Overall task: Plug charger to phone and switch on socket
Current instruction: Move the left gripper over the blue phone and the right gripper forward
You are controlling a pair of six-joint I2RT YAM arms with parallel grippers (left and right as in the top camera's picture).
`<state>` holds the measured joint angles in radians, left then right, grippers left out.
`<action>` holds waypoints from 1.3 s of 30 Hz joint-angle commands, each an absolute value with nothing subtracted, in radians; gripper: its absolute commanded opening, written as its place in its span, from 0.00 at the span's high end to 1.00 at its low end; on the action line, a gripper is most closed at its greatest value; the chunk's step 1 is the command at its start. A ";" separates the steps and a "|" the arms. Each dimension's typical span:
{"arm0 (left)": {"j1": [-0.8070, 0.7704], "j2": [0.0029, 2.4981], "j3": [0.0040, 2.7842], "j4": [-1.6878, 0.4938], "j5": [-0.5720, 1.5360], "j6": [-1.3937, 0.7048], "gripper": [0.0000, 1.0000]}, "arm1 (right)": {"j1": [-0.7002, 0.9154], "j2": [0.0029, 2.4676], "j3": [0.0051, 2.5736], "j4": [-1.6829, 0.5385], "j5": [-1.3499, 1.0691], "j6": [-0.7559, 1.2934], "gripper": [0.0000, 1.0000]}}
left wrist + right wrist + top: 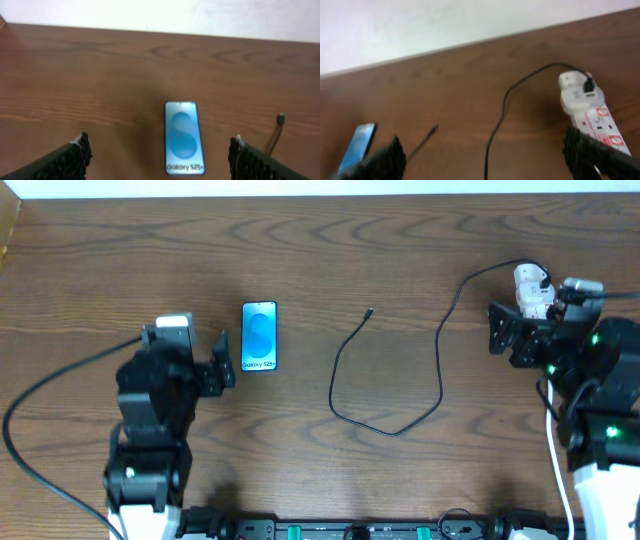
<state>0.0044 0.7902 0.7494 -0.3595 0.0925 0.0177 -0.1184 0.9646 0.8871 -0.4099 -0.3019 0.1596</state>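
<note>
**Overhead and wrist views.** We show the phone [259, 336] lying flat, screen up, on the table [320, 250], just in front of the left gripper [159, 145]. Its jaws are released, wide apart and empty. The charger [441, 370] loops across mid-table. Its tip [370, 311] rests well apart from the phone, and its other end meets a white adapter [575, 87] on the socket [595, 122]. The right gripper [485, 150] hangs near the socket, jaws likewise spread and empty.
</note>
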 commanded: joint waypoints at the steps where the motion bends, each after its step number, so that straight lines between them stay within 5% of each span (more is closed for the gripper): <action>1: 0.003 0.893 0.898 -0.434 0.158 -0.006 0.12 | -0.125 1.037 1.009 -0.496 -0.387 0.096 0.01; 10: 0.003 1.285 1.334 -0.854 0.193 -0.023 0.12 | -0.102 1.296 1.364 -0.807 -0.480 0.007 0.01; 12: 0.003 1.346 1.383 -0.906 0.220 -0.023 0.02 | -0.084 1.345 1.425 -0.867 -0.477 -0.017 0.01; 39: -0.057 1.853 1.391 -0.748 0.160 -0.201 0.02 | -0.019 1.523 1.556 -0.935 -0.526 -0.061 0.01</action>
<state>-0.0376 1.8160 1.3716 -0.7582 0.2077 -0.1555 -0.0238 1.5269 1.5383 -0.9276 -0.5060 -0.0418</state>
